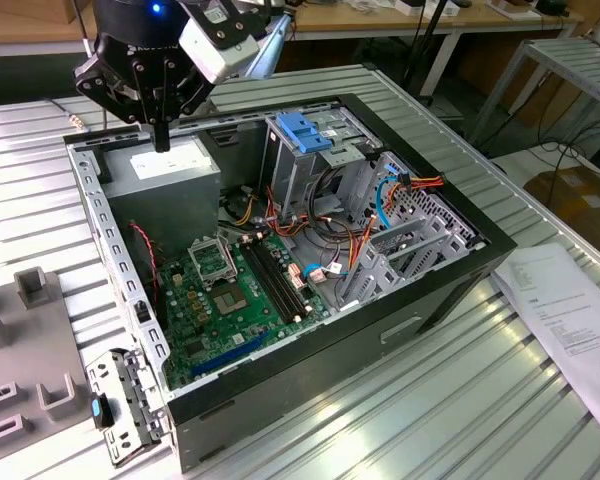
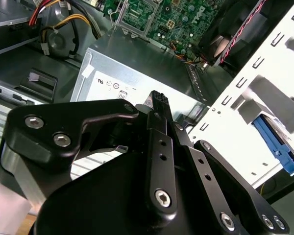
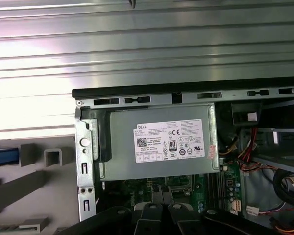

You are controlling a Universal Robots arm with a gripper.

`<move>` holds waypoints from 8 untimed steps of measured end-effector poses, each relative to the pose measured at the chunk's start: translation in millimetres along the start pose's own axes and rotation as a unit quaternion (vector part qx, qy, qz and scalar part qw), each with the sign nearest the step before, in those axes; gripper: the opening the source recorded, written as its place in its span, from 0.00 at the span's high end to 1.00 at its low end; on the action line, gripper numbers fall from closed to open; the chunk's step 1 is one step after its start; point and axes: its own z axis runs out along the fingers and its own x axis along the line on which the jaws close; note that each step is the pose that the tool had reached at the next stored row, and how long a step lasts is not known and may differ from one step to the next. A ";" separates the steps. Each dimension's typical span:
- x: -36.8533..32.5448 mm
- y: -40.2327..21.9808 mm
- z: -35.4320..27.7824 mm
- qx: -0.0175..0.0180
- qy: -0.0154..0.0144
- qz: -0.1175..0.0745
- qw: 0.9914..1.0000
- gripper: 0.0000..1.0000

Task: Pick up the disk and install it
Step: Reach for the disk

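The table (image 1: 430, 400) is shiny ribbed metal, the power supply box (image 3: 157, 161) matt grey metal, the gripper (image 1: 162, 140) matt black, the latch (image 1: 302, 132) smooth blue plastic.

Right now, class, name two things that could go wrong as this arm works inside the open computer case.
The gripper hangs close above the power supply box; a careless descent might strike it or the case wall. Loose cables beside the drive cage could snag anything lowered there.

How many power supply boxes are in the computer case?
1: the power supply box in the corner of the case on the exterior view's left, under the end effector. The drive cage may hide others.
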 end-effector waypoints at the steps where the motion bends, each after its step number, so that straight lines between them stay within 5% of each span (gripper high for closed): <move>1: 0.6 0.0 0.0 0.000 0.000 0.000 1.000 0.89; 8: 4.2 -0.3 -0.1 0.000 0.000 0.000 1.000 0.89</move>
